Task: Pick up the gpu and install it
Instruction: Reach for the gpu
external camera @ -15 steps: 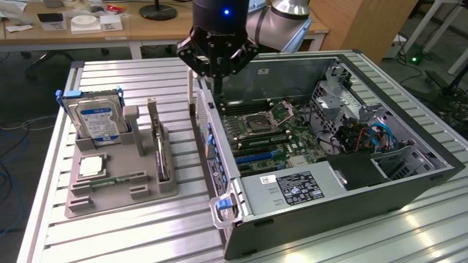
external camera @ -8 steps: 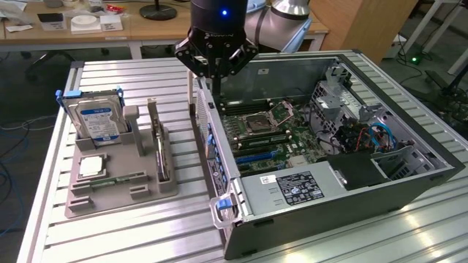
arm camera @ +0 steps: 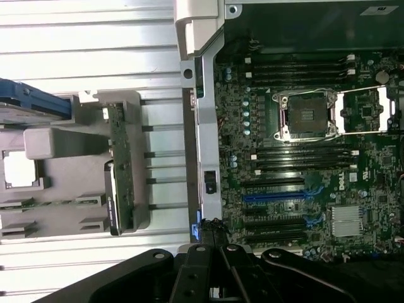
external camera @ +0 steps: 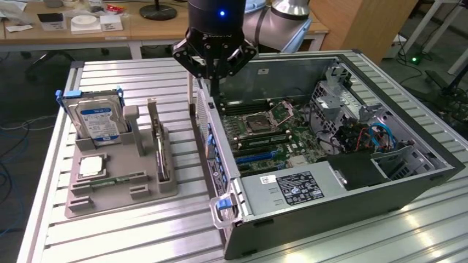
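Observation:
The gpu (external camera: 159,148) is a thin card standing on edge in a slot of the grey holder (external camera: 139,192), on the exterior view's left; in the wrist view the gpu (arm camera: 120,170) shows its green-brown edge. My gripper (external camera: 212,74) hangs above the far end of the open computer case's left wall, to the right of the gpu and apart from it. Its black fingers (arm camera: 205,268) are shut together with nothing between them. Inside the case, the motherboard (arm camera: 297,164) has a blue expansion slot (arm camera: 278,196).
A silver hard drive (external camera: 98,118) with a blue-white label stands upright at the holder's back. A square processor (external camera: 91,164) and a narrow green memory stick (external camera: 117,179) lie at the holder's front. The power supply (external camera: 292,189) fills the case's near corner. Everything rests on a ribbed metal table (external camera: 146,230).

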Tool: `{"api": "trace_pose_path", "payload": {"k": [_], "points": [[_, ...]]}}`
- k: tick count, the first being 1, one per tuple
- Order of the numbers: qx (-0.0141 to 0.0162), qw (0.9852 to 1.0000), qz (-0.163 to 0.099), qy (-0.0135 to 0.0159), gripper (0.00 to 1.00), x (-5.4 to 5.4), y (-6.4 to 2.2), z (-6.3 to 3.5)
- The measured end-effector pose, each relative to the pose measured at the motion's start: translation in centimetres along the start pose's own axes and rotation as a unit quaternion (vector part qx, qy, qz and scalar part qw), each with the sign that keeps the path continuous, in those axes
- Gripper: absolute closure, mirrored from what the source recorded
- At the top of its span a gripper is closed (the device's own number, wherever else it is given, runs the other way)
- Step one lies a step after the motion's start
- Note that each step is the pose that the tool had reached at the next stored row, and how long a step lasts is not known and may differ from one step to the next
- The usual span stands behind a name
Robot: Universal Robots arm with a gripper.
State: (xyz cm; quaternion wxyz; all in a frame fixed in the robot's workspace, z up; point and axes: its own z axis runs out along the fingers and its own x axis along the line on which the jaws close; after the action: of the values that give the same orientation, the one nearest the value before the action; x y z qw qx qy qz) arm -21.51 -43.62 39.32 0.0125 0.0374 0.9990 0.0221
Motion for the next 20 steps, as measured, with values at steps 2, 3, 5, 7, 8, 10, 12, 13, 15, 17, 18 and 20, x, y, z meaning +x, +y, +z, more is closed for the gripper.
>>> {"api": "trace_pose_path", "payload": {"k": [2,3,5,7,8,10,12,13,15,17,18,20], "points": [[0.0000,1.0000,0.000,0.0000,0.90,0.09,-0.06,-0.01],[0.0001,1.0000,0.000,0.0000,0.90,0.13,-0.09,-0.01],[0.0001,1.0000,0.000,0.0000,0.90,0.22,-0.15,-0.02],[0.0000,1.0000,0.000,0.0000,0.90,0.32,-0.21,-0.02],[0.0000,1.0000,0.000,0.0000,0.90,0.37,-0.24,-0.02],[0.0000,1.0000,0.000,0.0000,0.90,0.46,-0.30,-0.03],[0.0001,1.0000,0.000,0.0000,0.90,0.56,-0.37,-0.03],[0.0000,1.0000,0.000,0.0000,0.90,0.61,-0.40,-0.03],[0.0000,1.0000,0.000,0.0000,0.90,0.71,-0.47,-0.04],[0.0001,1.0000,0.000,0.0000,0.90,0.81,-0.53,-0.05],[0.0000,1.0000,0.000,0.0000,0.90,0.86,-0.56,-0.05],[0.0000,1.0000,0.000,0.0000,0.90,0.97,-0.64,-0.06]]}}
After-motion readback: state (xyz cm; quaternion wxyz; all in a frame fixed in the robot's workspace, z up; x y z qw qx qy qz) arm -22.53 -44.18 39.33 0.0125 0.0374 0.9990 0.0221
